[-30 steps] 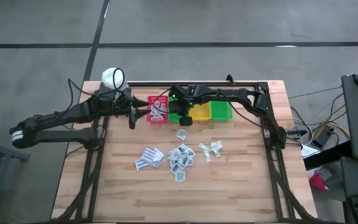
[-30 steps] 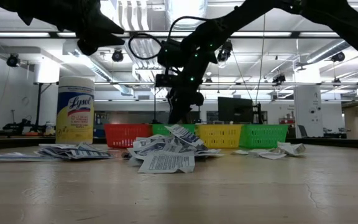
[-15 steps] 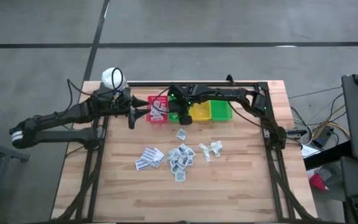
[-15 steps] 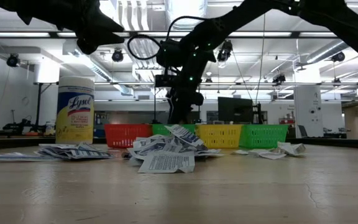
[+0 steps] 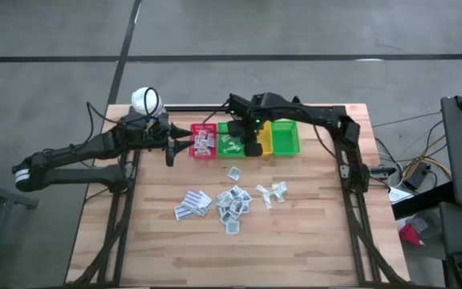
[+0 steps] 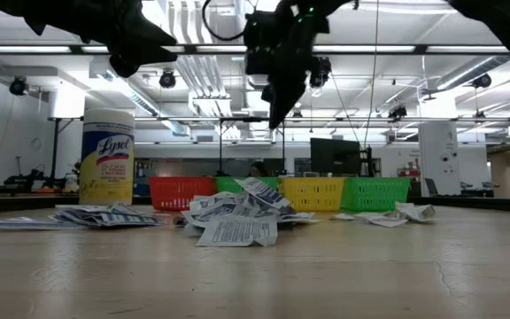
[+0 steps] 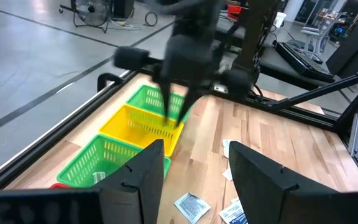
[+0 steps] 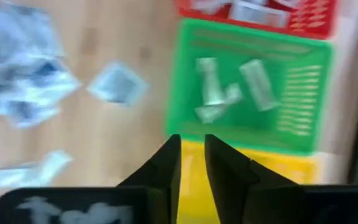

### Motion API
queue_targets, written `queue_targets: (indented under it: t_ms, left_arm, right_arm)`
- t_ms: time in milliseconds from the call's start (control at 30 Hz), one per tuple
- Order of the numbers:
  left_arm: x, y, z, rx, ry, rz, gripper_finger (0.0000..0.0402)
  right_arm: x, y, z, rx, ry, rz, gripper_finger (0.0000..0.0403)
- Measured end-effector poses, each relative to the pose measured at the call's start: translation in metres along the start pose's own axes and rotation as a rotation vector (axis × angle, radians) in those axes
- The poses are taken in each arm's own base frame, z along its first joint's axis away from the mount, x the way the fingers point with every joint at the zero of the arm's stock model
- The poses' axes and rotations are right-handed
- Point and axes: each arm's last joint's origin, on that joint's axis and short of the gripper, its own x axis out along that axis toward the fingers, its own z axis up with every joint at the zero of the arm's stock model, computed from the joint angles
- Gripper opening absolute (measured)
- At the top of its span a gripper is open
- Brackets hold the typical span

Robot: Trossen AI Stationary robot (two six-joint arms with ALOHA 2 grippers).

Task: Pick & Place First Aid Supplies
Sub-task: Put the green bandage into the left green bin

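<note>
Looking at what matters next: the loose first aid supplies point(image 5: 233, 201) lie in a pile mid-worktop point(image 5: 295, 241), toward the front from the right hand point(image 5: 253, 149), which hangs empty over the bins point(image 5: 283, 143) with its fingers nearly together. A few packets already sit in the red and green bins. Left hand point(image 5: 170, 150) waits by the red bin, fingers apart, a bit farther off.

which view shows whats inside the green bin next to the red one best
The right wrist view: it looks into the green bin at its packets. The high view shows them tiny; the low view shows only its wall; the left wrist view shows just one.
</note>
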Motion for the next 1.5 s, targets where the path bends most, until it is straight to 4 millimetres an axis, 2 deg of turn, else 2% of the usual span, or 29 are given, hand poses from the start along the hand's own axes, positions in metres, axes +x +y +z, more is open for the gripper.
queue_targets:
  t_ms: [100, 333, 567, 800, 1100, 1500]
  left_arm:
    - [0.000, 0.000, 0.000, 0.000, 0.000, 0.000, 0.0174]
    - [0.000, 0.000, 0.000, -0.001, -0.001, 0.000, 0.0175]
    - [0.000, 0.000, 0.003, 0.001, -0.027, 0.001, 0.0175]
    - [0.000, 0.000, 0.003, -0.003, -0.037, 0.019, 0.0175]
    - [0.000, 0.000, 0.003, -0.023, -0.037, 0.018, 0.0174]
    - [0.000, 0.000, 0.003, -0.028, -0.038, 0.017, 0.0175]
  right_arm:
    - [-0.007, 0.013, -0.009, 0.012, -0.006, 0.066, 0.0045]
    - [-0.021, 0.051, -0.042, 0.002, 0.008, 0.092, 0.0019]
    - [-0.016, 0.088, -0.070, 0.018, -0.083, 0.093, 0.0012]
    - [0.006, 0.116, -0.083, -0.080, -0.105, 0.115, 0.0013]
    - [0.043, 0.120, -0.096, -0.033, -0.015, 0.143, 0.0013]
    - [0.061, 0.121, -0.098, -0.023, 0.023, 0.189, 0.0013]
